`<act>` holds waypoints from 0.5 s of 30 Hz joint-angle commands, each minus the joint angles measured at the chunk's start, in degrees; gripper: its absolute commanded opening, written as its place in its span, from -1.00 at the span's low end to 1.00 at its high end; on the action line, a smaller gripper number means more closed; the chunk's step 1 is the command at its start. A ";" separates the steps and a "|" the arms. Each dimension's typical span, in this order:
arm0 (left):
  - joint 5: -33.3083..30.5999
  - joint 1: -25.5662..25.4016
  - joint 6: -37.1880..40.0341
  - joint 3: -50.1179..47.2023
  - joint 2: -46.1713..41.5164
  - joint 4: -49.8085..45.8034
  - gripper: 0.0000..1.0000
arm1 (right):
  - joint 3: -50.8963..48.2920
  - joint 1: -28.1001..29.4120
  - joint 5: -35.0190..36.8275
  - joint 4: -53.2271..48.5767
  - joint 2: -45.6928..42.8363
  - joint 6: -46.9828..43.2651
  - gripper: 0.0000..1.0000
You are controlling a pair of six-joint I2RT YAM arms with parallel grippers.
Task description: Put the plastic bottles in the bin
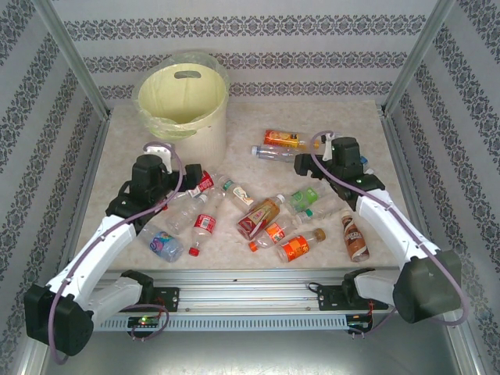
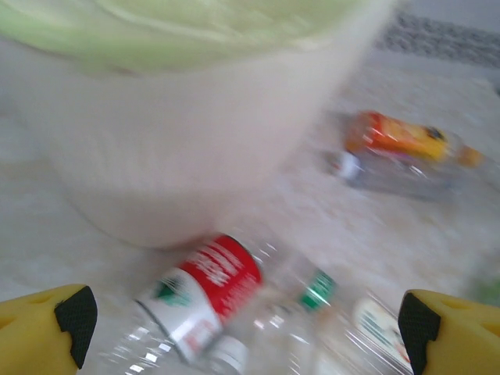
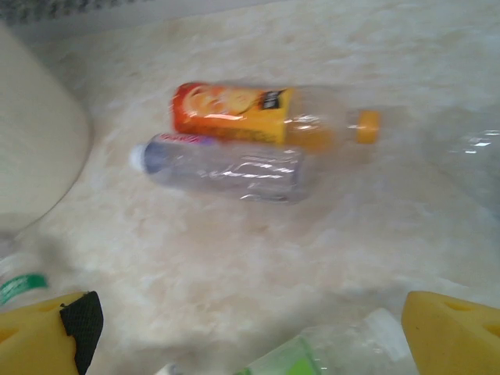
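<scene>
1. My left gripper [image 2: 246, 319]: jaws spread, red-labelled bottle [image 2: 207, 285] just below, bin [image 2: 195, 148] right ahead.
2. My right gripper [image 3: 250, 324]: jaws spread, empty, orange-labelled bottle [image 3: 242, 113] ahead.
3. The plastic bottles [image 1: 262, 215] lie strewn across the table [image 1: 117, 156].

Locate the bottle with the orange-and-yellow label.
In the top view the bottle lies far back on the table, right of the bin, with a clear bottle alongside on its near side.

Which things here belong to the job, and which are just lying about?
Job:
bottles, lying scattered
bin, upright at the back left

Just there, all fixtures:
table
patterned walls
metal frame
front rail
</scene>
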 commanded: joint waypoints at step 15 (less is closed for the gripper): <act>21.63 -11.40 1.97 21.92 13.32 -6.13 1.00 | 25.09 2.83 -4.54 -14.72 25.37 -21.53 0.95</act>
